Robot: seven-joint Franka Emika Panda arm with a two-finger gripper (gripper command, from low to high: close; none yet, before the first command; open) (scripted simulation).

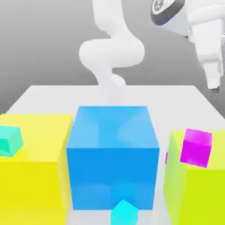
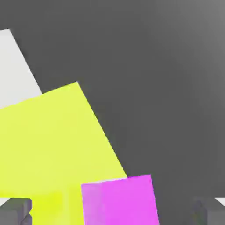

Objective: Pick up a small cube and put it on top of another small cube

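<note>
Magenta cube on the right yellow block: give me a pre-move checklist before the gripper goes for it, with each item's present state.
1. Small magenta cube sits on the lime-yellow block, top uncovered: ok.
2. Gripper is above and apart from the cube, not touching: ok.
3. Gripper holds nothing: ok.
4. Fingers stand wide apart, open enough for the cube: ok.
5. Cube centred between the fingers in the hand view: ok, it sits roughly midway.
6. Second stacking cube chosen: cannot tell; teal cube and cyan cube are candidates.

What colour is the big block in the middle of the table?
Blue. The big block shows best in the exterior view.
</note>
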